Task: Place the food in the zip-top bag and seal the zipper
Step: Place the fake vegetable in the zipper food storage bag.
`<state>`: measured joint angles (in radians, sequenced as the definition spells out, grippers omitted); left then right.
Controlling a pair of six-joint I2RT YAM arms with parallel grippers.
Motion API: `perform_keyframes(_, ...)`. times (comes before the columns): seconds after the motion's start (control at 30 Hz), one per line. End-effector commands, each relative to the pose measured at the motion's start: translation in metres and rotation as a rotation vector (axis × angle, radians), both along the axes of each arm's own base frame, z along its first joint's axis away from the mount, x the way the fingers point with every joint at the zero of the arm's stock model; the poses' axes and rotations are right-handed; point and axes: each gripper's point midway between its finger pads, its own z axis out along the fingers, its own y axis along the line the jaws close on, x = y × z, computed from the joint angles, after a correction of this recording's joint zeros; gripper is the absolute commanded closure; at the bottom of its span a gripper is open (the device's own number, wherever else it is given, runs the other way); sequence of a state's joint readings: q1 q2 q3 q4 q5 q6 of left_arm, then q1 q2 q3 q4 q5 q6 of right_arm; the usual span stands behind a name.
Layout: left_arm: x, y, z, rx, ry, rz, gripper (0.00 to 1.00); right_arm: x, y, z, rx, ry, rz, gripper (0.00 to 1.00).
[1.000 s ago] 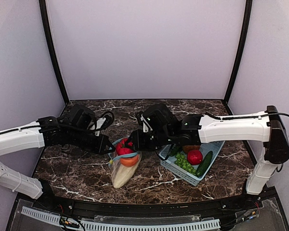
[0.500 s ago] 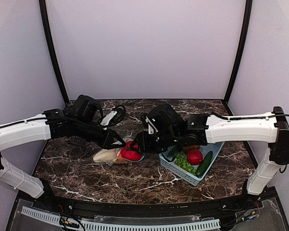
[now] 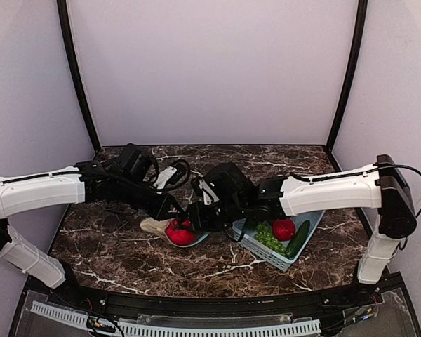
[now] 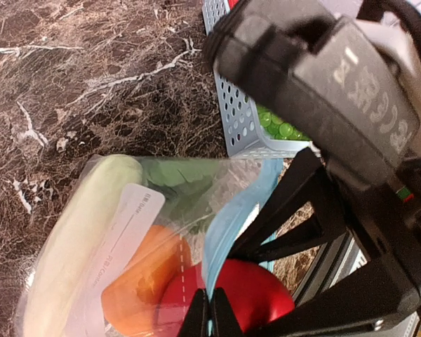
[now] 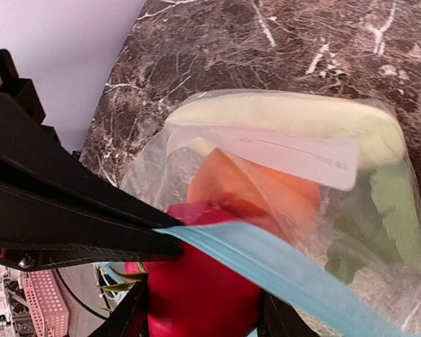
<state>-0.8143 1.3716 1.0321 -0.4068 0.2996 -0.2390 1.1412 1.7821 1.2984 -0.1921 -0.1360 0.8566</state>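
The zip-top bag [image 4: 221,175] lies on the surface [image 4: 91,70], clear plastic with its white label [image 4: 126,232] facing up, and the mouth is not sealed! Inside, the long cream squash [image 4: 77,239] stretches along the side opposite the mouth. The orange [image 4: 137,284] is snug beside it, with green pieces [image 4: 175,175] tucked in one corner. A red round piece [image 5: 203,295] sits right at the mouth, the light blue zipper [image 5: 266,263] draped across it.

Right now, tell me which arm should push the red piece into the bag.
Right. The right end effector grips the red piece at the mouth of the bag. The left end effector is shut on the zipper, so it is busy holding that edge.
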Motion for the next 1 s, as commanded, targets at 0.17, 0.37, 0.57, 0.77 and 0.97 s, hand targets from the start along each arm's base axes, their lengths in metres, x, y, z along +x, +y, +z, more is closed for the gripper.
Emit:
perform_keyframes(0.17, -0.005, 0.001, 0.012, -0.102, -0.003, 0.052, 0.99, 0.004, 0.004, 0.019, 0.073, -0.094, -0.009, 0.87)
perform_keyframes(0.37, -0.003, 0.027, -0.004, -0.003, -0.016, 0.143, 0.99, 0.022, -0.047, 0.045, -0.04, -0.244, -0.143, 0.86)
perform_keyframes(0.57, -0.016, 0.015, -0.007, -0.08, 0.048, 0.087, 0.99, 0.03, -0.068, 0.03, -0.138, -0.271, -0.207, 0.87)
perform_keyframes(0.77, -0.018, 0.007, -0.002, -0.14, 0.065, 0.078, 0.99, 0.042, -0.056, 0.024, -0.171, -0.31, -0.225, 0.88)
perform_keyframes(0.97, -0.013, 0.009, -0.002, -0.155, 0.08, 0.141, 0.99, 0.051, -0.049, 0.021, -0.202, -0.346, -0.231, 0.89)
